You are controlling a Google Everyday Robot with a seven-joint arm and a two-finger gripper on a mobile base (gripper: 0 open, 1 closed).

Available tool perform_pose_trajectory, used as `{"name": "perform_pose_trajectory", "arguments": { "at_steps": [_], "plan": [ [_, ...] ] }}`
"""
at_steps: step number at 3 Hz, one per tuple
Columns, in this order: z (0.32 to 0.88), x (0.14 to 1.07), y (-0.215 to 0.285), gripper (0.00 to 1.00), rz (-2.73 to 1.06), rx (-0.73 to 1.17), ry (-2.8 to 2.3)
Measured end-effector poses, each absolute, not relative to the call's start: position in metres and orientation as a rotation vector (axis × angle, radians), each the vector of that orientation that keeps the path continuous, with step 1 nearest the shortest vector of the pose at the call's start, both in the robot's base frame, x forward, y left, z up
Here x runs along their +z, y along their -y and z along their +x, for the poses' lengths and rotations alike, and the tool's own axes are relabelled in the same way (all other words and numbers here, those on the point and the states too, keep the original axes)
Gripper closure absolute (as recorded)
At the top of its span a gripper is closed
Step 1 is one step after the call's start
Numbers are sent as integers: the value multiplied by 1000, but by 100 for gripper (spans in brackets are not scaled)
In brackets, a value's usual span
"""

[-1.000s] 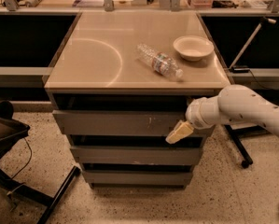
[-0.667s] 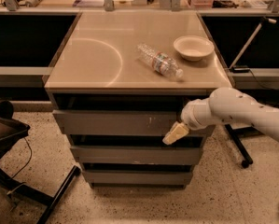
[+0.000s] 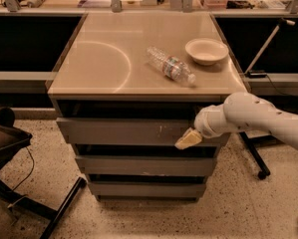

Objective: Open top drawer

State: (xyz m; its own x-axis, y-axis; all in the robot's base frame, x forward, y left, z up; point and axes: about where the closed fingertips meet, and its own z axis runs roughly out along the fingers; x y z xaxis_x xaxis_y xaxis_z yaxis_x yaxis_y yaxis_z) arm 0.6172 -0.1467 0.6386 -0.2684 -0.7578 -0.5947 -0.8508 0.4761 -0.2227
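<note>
The top drawer is the widest grey front under the beige cabinet top. It has pale scratches right of centre and a dark gap above it. My gripper, with yellowish tips, sits at the drawer front's right part, near its lower edge. The white arm comes in from the right. Two narrower grey drawer fronts lie below.
A clear plastic bottle lies on its side on the cabinet top, next to a white bowl. A dark chair stands at the left on the speckled floor. A black stand is at the right.
My gripper and arm have shifted slightly left along the top drawer's front. The drawer front looks unchanged.
</note>
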Motion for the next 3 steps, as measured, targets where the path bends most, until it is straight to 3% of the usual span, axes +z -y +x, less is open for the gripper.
{"name": "perform_pose_trajectory", "arguments": {
  "at_steps": [3],
  "plan": [
    [619,648,150,88,-1326,184,-2075]
  ]
}}
